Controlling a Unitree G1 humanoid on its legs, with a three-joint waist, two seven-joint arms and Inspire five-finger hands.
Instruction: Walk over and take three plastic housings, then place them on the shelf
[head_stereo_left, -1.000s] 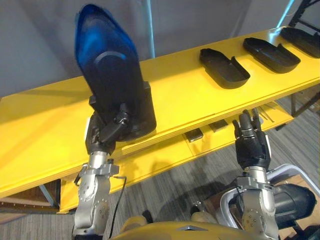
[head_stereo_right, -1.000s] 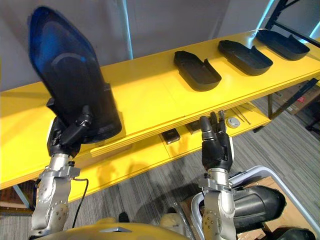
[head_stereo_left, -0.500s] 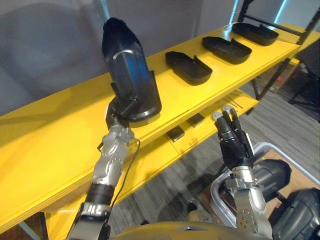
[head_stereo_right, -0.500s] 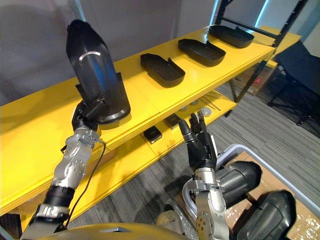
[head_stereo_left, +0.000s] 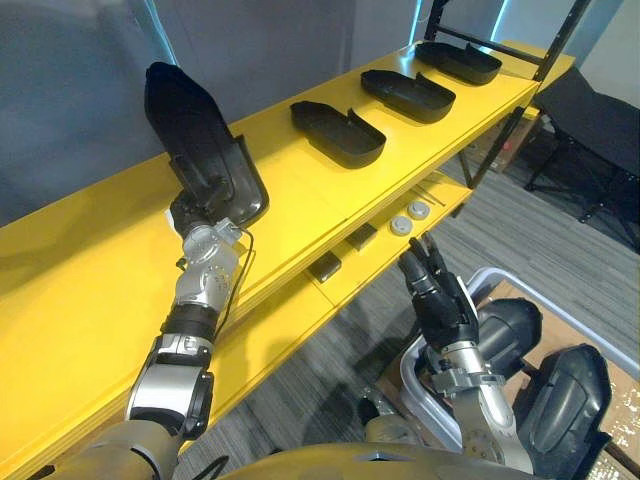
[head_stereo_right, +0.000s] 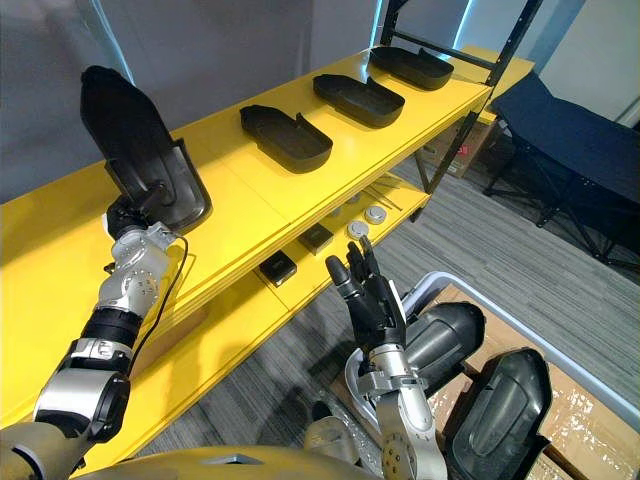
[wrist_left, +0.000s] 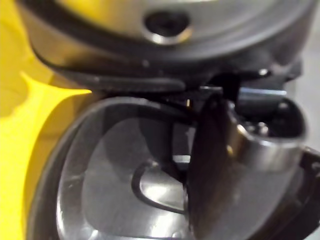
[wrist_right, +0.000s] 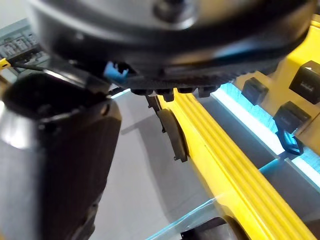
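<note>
Black housing (head_stereo_left: 205, 150), clasped atop left hand (head_stereo_left: 190, 212)

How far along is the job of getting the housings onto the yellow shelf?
Done: three housings lie flat in a row on the yellow shelf. In hand: the left hand grips a fourth housing, tilted upright over the shelf. Left: laying it down and letting go. The right hand is open and empty.
</note>
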